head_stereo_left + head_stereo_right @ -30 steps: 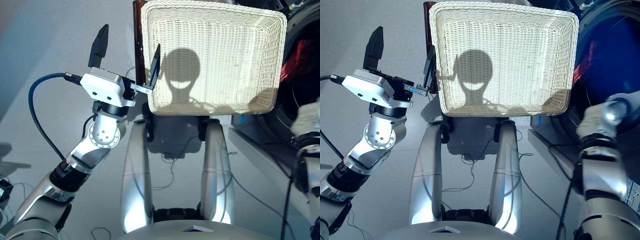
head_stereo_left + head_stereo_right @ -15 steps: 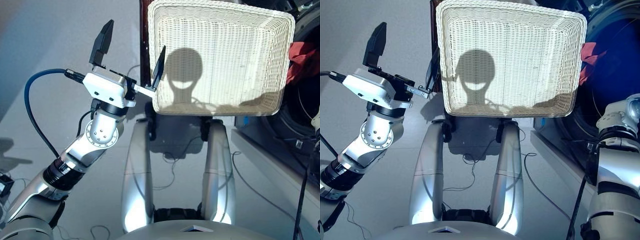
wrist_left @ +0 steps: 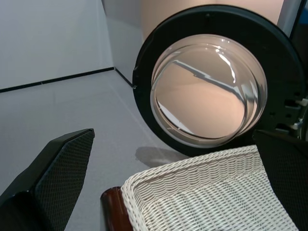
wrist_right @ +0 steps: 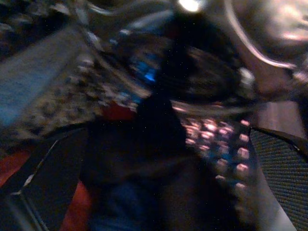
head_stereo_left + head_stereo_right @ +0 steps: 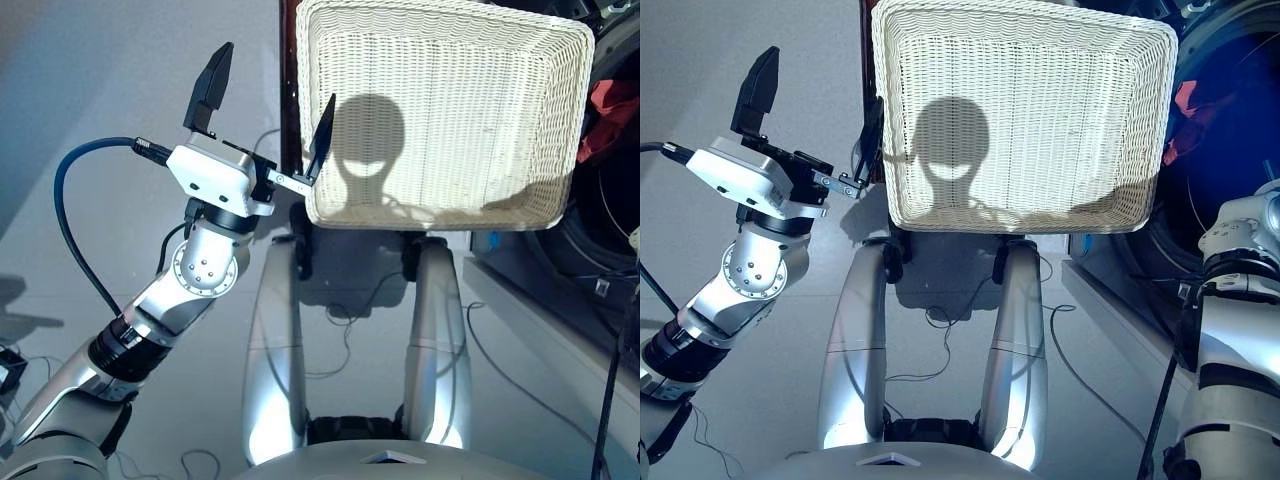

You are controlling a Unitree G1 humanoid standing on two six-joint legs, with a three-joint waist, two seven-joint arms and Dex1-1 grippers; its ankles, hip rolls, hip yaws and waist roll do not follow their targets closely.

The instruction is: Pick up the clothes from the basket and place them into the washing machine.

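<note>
In the basket: nothing left; coral-red garment visible inside the washing machine drum. Left gripper fingers spread wide, empty, beside the basket rim. Right gripper inside the drum, fingers parted over dark cloth, apparently released; task judged nearly complete.

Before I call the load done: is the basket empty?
Empty. The basket shows only bare weave and shadow in both eye views; coral-red cloth already lies inside the washer mouth.

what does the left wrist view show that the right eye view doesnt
Only the left wrist view shows the round glass porthole door with its dark rim, swung open. Only the right eye view shows the coral-red garment inside the dark grey washing machine's drum mouth, and the open left pincer from outside. Both show the empty cream-white woven wicker basket.
</note>
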